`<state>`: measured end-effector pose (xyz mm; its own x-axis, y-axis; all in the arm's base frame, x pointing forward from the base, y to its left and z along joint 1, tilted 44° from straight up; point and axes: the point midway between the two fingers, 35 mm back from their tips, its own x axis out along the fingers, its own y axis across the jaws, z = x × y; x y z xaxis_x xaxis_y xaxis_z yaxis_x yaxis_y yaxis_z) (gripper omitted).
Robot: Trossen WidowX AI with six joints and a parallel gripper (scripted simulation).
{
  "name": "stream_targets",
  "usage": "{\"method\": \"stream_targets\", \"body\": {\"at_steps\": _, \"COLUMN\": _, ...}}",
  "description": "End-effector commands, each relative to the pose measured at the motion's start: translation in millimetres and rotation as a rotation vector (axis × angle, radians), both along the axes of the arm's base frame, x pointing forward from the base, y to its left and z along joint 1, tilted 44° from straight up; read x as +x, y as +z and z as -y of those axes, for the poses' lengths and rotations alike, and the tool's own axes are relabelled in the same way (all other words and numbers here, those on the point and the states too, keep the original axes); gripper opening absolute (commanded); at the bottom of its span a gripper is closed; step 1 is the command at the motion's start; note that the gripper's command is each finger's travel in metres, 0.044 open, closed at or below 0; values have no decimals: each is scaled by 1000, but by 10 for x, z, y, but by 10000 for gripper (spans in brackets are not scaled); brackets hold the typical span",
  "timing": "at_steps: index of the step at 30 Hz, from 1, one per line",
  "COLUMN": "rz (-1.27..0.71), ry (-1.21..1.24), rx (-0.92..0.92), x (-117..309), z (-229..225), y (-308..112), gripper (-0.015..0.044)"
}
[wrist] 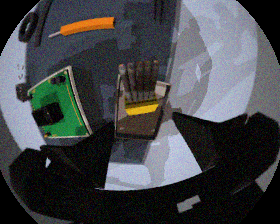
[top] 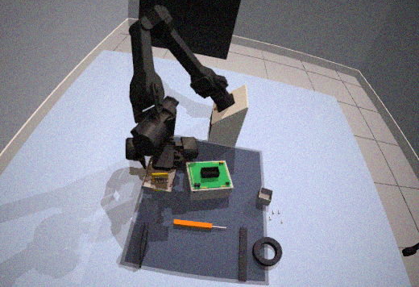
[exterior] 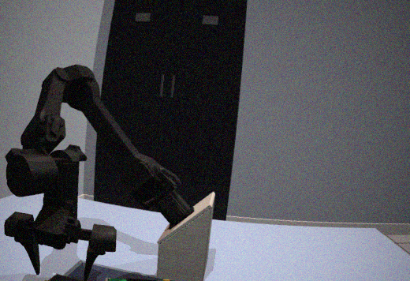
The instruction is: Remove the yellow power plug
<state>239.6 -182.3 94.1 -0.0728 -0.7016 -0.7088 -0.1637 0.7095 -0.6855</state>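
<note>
Mat [top: 209, 251] [wrist: 98, 60] bears an apparently orange screwdriver [top: 192, 224] [wrist: 87, 25].

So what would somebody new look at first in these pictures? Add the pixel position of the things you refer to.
Probably the big black robot arm [top: 142, 59] [exterior: 118, 131], bending high over the table with its gripper [top: 164, 166] [exterior: 63, 273] [wrist: 143, 119] wide open. Next, the bright green circuit board [top: 197, 182] [wrist: 71, 112] on the dark mat [top: 201, 255] [wrist: 136, 40], and the orange screwdriver [top: 192, 224] [wrist: 88, 25] lying on that mat too.
</note>
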Motion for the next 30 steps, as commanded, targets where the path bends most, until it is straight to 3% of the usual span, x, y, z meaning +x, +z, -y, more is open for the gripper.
{"method": "stream_targets", "body": {"at_steps": 1, "rz": 0, "ry": 0, "rx": 3, "x": -1, "z": -3, "y": -5, "gripper": 440}}
{"method": "stream_targets", "body": {"at_steps": 16, "rz": 0, "ry": 0, "rx": 4, "x": 4, "z": -19, "y": 9, "gripper": 440}}
{"method": "stream_targets", "body": {"at_steps": 24, "rz": -9, "ry": -18, "rx": 14, "x": 45, "z": -587, "y": 585, "gripper": 440}}
{"method": "stream_targets", "body": {"at_steps": 30, "rz": -9, "ry": -19, "rx": 14, "x": 41, "z": -605, "y": 606, "gripper": 440}}
